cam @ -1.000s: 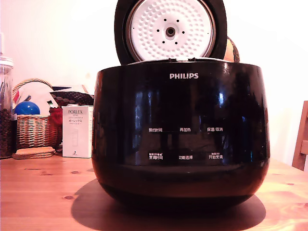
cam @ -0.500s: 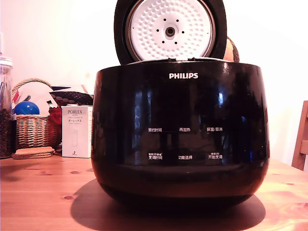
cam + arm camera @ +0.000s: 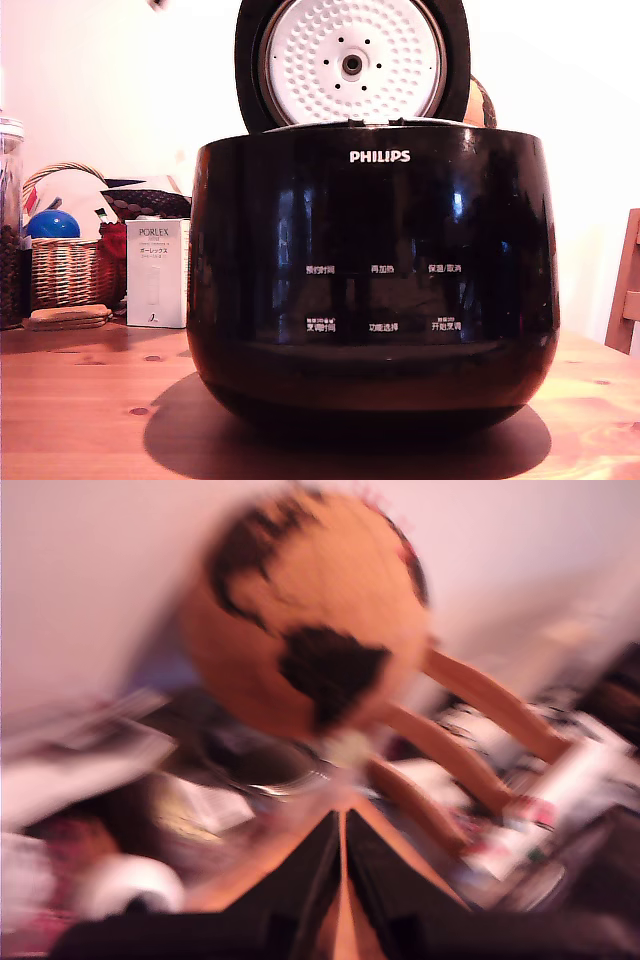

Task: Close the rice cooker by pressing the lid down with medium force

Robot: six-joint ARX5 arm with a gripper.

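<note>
In the wrist view, which is heavily blurred, the gripper [image 3: 343, 865] is seen as two dark fingers brought almost together, with only a thin sliver of gap between them and nothing held. Beyond the fingertips a round orange-brown object with dark patches [image 3: 310, 610] is shown, with orange rod-like shapes running off from it; it cannot be identified through the blur, and the clutter around it cannot be made out. Neither the rice cooker nor its lid can be recognised in this view, and the gripper is not visible in the exterior view, so no contact with the lid is shown. In the exterior view the rice cooker [image 3: 372, 290] stands on a wooden table [image 3: 90, 410], filling the middle of the frame, and the lid [image 3: 352, 62] is raised upright behind the rim, its white dimpled underside with the central hole turned toward the camera. The task is therefore judged to be not yet begun in effect: the lid is fully open, and reaching it, pushing it down and latching it all remain. "PHILIPS" is printed in white near the top of the cooker's front, with two rows of three white Chinese labels below, too small to be read with certainty. At the exterior view's left a white box marked "PORLEX" [image 3: 157, 272] stands beside a wicker basket [image 3: 68, 268] holding a blue ball [image 3: 53, 224].
</note>
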